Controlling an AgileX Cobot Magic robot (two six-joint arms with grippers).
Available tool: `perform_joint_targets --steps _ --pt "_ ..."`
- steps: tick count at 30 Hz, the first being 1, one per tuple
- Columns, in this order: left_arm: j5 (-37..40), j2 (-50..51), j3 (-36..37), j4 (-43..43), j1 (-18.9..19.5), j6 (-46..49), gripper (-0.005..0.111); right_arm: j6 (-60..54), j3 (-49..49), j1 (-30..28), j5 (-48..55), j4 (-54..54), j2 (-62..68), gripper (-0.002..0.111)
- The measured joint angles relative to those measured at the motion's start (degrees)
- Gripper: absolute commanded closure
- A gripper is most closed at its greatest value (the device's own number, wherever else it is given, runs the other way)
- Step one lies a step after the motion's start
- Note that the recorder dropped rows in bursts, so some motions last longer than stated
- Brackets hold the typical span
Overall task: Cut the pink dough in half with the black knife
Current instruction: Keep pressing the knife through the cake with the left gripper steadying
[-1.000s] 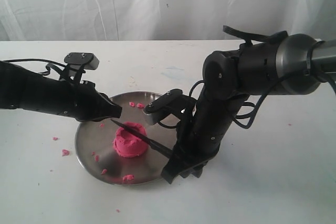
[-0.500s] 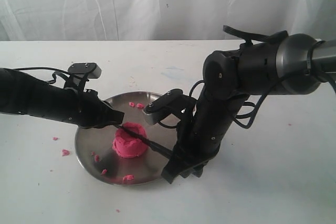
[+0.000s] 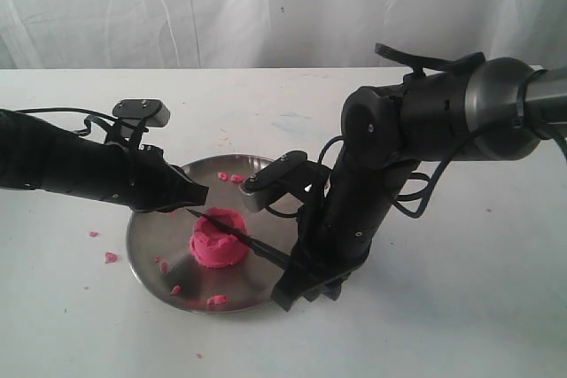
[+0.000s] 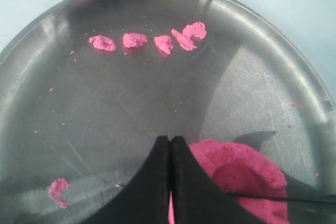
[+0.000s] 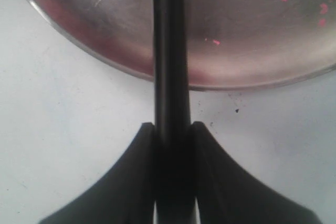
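Left arm reaches in low and near-horizontal from the left; left gripper (image 3: 200, 194) has its fingers pressed together, nothing between them. Right arm folds down steeply from the right, wrist bent; right gripper (image 3: 285, 295) is clamped on the black knife (image 3: 232, 233) handle.

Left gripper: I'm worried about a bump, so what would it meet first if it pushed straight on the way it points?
Probably the black knife lying across the pink dough: the shut left gripper points at them, tips close by. Depth is unclear.
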Motion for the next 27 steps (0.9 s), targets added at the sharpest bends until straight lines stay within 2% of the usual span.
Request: perform_joint_targets --steps 27 --pt "-0.66 1.63 1.62 0.91 0.20 0.00 0.107 0.13 0.00 0.00 0.09 0.65 0.00 0.108"
